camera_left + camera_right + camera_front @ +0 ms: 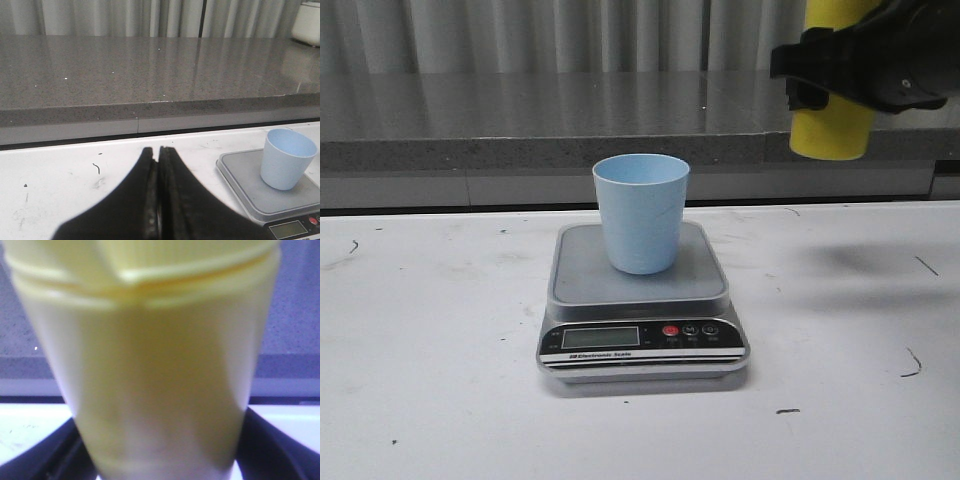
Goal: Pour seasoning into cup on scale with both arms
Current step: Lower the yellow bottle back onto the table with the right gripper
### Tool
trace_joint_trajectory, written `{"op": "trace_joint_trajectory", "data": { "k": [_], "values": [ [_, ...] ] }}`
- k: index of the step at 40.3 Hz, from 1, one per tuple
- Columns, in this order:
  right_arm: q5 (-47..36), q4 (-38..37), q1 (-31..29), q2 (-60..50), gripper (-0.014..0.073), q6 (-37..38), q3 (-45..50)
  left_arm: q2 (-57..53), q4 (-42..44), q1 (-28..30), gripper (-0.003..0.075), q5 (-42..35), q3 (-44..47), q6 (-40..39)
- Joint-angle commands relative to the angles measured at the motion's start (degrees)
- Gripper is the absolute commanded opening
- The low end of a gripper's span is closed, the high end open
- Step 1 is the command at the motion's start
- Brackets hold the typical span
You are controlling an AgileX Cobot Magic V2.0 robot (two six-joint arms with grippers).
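The pale blue cup stands upright on the steel platform of the silver scale in the middle of the table; both also show in the left wrist view, cup on scale. My right gripper is shut on the yellow seasoning bottle and holds it high in the air, up and right of the cup. The bottle fills the right wrist view between the fingers. My left gripper is shut and empty, high over the table left of the scale; it is out of the front view.
A grey stone counter with a ledge runs behind the white table, with curtains behind it. A white appliance sits on the counter at the far right. Small dark marks dot the table.
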Motion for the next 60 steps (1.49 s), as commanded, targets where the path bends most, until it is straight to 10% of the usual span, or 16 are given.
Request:
{"op": "trace_joint_trajectory", "data": {
  "k": [1,60],
  "values": [
    [-9.28,-1.91,1.36,-2.95,0.0263,0.11,2.15,0.51,-0.4,0.1,-0.002,-4.71,-1.62,-0.54],
    [-17.88,-7.36,1.71,8.39,0.0354,12.97,11.89,0.51,-0.4,0.1,-0.002,-4.71,-1.62,-0.54]
  ]
}}
